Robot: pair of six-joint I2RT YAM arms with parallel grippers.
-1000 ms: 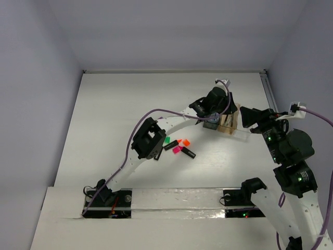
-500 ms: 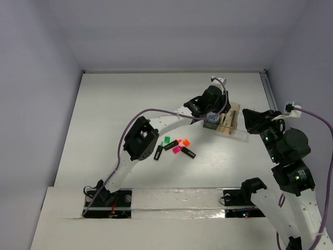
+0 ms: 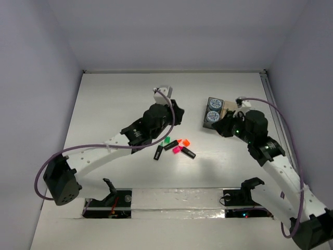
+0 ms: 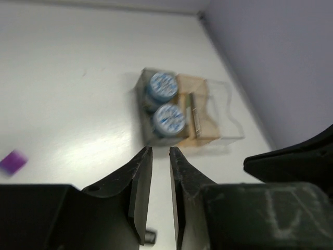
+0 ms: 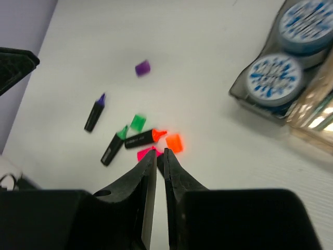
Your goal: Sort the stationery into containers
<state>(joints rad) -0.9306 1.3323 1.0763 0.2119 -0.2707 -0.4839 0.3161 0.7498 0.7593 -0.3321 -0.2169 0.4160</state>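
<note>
At frame centre in the top view, your markers (image 3: 174, 147) lie loose, with the holder (image 3: 213, 113) at upper right. In the left wrist view, your left gripper (image 4: 160, 151) has its fingers nearly together and empty. In the right wrist view, your right gripper (image 5: 159, 152) is closed and empty too.

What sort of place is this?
Probably a lab robot test cell: a white table boxed in by plain pale walls, a left arm and right arm bolted at its near edge, and a few highlighters laid out.
</note>
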